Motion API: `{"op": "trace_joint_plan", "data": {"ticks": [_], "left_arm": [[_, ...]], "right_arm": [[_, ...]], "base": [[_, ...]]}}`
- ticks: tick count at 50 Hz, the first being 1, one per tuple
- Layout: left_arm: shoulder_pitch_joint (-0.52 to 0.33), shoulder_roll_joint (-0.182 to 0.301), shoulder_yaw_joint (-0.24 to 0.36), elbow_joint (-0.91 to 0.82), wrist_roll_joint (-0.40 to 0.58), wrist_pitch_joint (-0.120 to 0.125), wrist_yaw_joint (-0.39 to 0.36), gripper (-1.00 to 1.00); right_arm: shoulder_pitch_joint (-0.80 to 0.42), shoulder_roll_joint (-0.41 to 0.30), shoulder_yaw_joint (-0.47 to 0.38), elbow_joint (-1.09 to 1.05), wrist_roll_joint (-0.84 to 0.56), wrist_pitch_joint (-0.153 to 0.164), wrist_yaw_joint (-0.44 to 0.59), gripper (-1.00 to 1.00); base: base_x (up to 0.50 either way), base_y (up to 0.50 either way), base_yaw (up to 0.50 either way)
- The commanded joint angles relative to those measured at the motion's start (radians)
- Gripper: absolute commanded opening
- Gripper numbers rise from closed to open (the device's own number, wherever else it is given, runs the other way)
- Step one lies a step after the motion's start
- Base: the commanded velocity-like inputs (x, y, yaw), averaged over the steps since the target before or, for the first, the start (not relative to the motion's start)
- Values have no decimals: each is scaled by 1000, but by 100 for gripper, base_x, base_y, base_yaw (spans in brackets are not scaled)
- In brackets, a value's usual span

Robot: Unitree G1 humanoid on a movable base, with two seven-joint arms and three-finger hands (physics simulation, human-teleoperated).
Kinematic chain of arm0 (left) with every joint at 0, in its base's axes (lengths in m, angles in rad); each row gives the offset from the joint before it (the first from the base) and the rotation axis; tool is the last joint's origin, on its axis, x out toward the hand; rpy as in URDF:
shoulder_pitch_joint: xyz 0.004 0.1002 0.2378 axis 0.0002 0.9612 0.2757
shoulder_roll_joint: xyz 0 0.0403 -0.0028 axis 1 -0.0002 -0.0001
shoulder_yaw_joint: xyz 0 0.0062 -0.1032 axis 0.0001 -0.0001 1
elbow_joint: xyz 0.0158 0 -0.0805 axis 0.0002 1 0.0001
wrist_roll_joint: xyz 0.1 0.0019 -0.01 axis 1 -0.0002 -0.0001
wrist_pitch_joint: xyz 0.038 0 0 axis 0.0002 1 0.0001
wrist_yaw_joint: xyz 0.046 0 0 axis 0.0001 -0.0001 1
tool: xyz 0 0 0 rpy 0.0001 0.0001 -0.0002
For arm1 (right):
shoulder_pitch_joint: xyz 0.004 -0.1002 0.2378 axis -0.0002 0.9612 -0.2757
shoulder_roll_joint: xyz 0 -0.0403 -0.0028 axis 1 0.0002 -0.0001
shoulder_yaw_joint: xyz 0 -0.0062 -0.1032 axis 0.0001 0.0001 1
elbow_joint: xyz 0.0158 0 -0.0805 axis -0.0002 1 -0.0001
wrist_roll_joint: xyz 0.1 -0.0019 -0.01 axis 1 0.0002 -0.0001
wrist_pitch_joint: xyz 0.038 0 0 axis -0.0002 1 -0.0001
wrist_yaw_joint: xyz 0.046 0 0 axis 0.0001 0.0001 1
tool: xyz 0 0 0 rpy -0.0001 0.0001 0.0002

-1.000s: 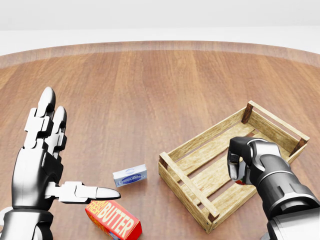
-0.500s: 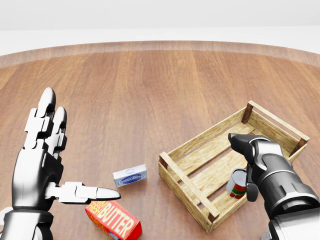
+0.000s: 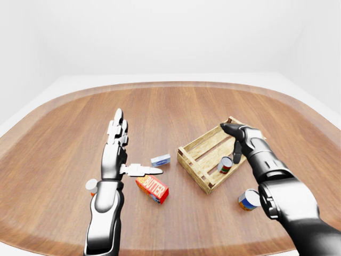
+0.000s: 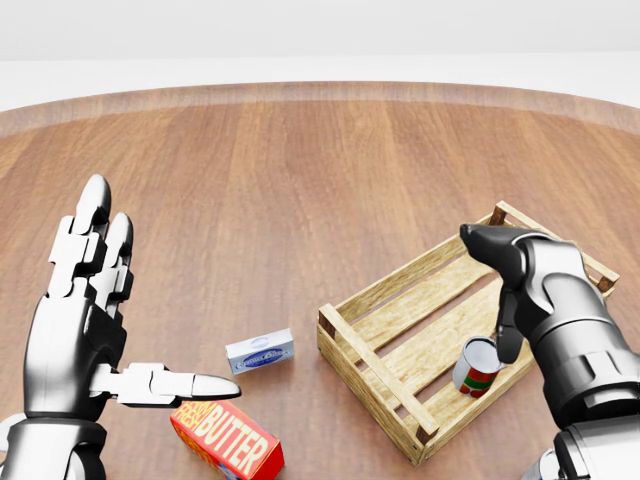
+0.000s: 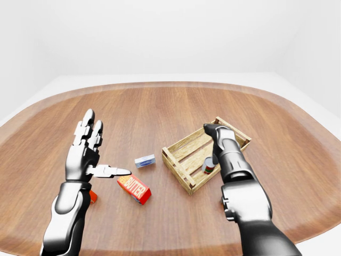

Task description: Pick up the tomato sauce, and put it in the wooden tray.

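Standing upright in wooden tray [image 4: 380, 345]: tomato sauce [image 4: 477, 366]; right hand [image 4: 510, 290] released, fingers spread above.

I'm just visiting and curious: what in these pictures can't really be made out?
- Small blue box, head view: label too small to read.
- Can left of the left arm, left-eye view: mostly hidden by the arm.
- Butter box, head view: cut off by the bottom edge.
- Can, left-eye view: partly behind the right arm.

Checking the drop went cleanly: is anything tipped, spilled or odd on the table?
Nothing spilled or broken. The sauce can stands upright in the tray, and the open right hand is just above it. The butter box, a small blue box and another can sit loose on the table.
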Motion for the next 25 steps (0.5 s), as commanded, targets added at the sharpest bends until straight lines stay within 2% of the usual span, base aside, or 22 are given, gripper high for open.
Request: {"op": "trace_joint_plan", "data": {"ticks": [1,8,19,25], "left_arm": [[3,-1,-2,4,2,0,0,100],[6,-1,-4,1,5,0,-1,100],[4,-1,-3,0,4,0,-1,100],[6,0,0,-15,1,0,-2,100]], "right_arm": [[61,-62,-56,-417,-38,0,244,100],[202,-32,-116,-811,-93,0,266,100],[321,49,-152,-1179,-128,0,266,100],[347,88,-173,-1370,-134,0,266,100]], "base": [[0,0,0],[0,0,0],[0,0,0],[0,0,0]]}}
